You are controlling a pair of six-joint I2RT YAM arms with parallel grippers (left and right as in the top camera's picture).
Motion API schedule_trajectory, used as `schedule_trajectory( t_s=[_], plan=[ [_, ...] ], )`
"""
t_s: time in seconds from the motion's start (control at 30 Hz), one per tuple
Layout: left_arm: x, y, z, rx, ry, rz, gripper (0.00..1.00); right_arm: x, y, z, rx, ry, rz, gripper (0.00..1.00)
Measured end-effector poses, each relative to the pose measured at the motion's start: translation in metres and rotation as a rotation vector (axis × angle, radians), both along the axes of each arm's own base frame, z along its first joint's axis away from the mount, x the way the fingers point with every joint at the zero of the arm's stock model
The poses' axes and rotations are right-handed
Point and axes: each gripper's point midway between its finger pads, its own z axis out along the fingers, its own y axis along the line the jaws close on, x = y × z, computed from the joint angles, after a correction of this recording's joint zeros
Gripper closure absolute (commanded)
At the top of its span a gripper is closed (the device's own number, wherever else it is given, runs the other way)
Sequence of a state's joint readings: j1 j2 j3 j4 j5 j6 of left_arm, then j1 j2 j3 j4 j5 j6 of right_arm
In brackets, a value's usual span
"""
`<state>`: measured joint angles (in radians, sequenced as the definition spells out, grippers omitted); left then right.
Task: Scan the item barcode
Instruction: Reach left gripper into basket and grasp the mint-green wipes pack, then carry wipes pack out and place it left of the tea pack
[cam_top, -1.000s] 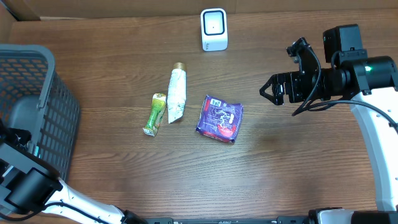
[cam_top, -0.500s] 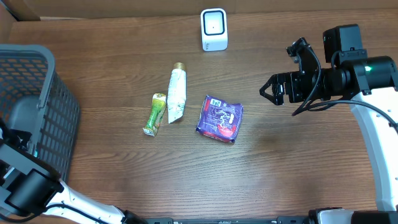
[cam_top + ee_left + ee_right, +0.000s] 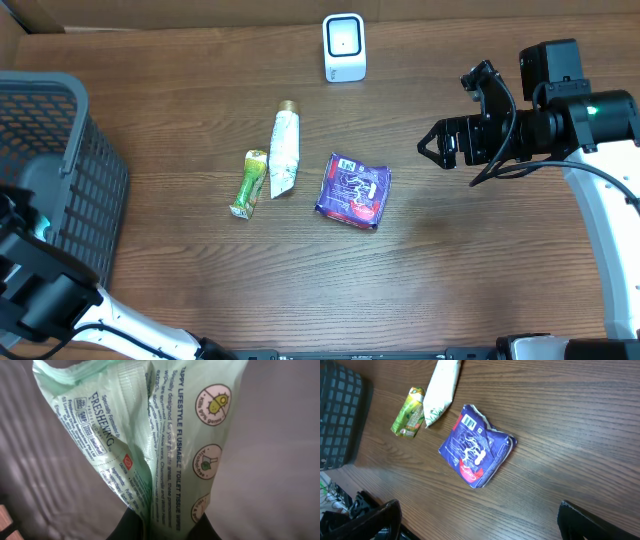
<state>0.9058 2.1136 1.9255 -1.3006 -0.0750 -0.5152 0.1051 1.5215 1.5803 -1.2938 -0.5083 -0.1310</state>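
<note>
Left gripper (image 3: 162, 525) clamped on the pale green plastic wipes pack (image 3: 165, 435)!
Right gripper (image 3: 428, 146) spread wide, holding nothing; grey mesh basket (image 3: 60, 130), contents unclear.

One scanner (image 3: 344, 47), basket (image 3: 70, 170), tube (image 3: 284, 150) and wipes pack (image 3: 165, 435); two sachets (image 3: 249, 183) (image 3: 353, 190).

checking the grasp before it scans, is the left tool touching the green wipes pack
Touching. The left wrist view shows the left tool shut on the green wipes pack, its lower fold pinched between both fingers.
</note>
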Motion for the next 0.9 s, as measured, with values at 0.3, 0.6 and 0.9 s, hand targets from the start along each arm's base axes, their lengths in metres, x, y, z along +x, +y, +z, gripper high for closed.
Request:
schedule_trajectory(
  t_s=[0.3, 0.6, 0.9],
  plan=[
    [0.093, -0.076, 0.166, 0.27, -0.301, -0.396, 0.96, 0.0, 0.0, 0.0, 0.001, -0.001, 0.0, 0.0],
    [0.109, -0.278, 0.269, 0.399, -0.495, -1.029, 0.96, 0.002, 0.0, 0.001, 0.001, -0.01, 0.0, 0.0],
    [0.112, -0.335, 0.195, 0.24, -0.302, -1.227, 0.96, 0.004, 0.001, 0.002, 0.003, -0.021, 0.0, 0.0]
  ],
)
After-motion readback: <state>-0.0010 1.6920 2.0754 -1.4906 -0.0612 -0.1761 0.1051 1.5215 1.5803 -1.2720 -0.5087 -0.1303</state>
